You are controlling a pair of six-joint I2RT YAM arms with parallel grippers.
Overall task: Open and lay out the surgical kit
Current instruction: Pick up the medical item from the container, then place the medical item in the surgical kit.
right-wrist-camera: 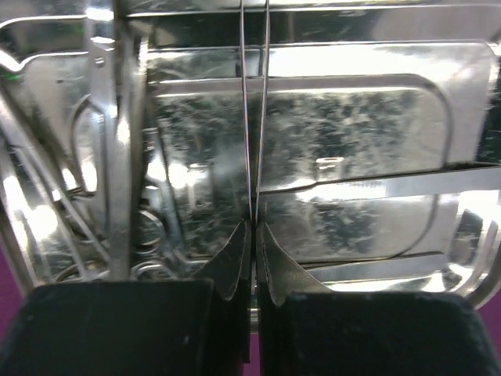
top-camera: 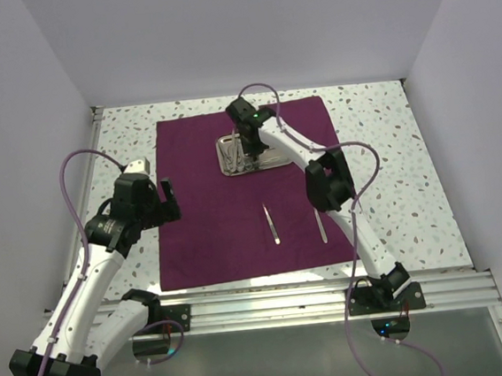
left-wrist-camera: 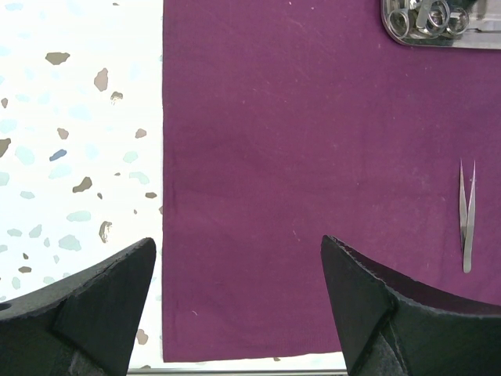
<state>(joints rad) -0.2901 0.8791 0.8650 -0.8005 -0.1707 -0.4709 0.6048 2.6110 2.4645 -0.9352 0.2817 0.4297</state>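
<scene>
Cloth wrap (top-camera: 210, 227) woven fabric, matt, steel tray (right-wrist-camera: 376, 133) mirror-glossy scuffed metal, thin instrument (right-wrist-camera: 255, 117) polished metal, tweezers (left-wrist-camera: 467, 219) smooth bright metal, counter (top-camera: 413, 208) smooth speckled stone-look, left gripper's fingers (left-wrist-camera: 86, 313) matt black plastic.

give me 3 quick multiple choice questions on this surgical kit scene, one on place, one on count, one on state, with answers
1. Where does the steel tray sit?
A. on the far middle of the purple cloth
B. on bare table left of the cloth
C. beside the arm bases

2. How many instruments lie on the cloth outside the tray?
A. none
B. two
C. five

3. How is the left tool?
A. open, holding nothing
B. shut on tweezers
C. shut on the cloth's edge

Answers: 1 A, cloth shows all round the tray. 2 B, the tweezers and a second slim instrument lie toward the cloth's near edge. 3 A, its fingers stand wide apart with nothing between them.
</scene>
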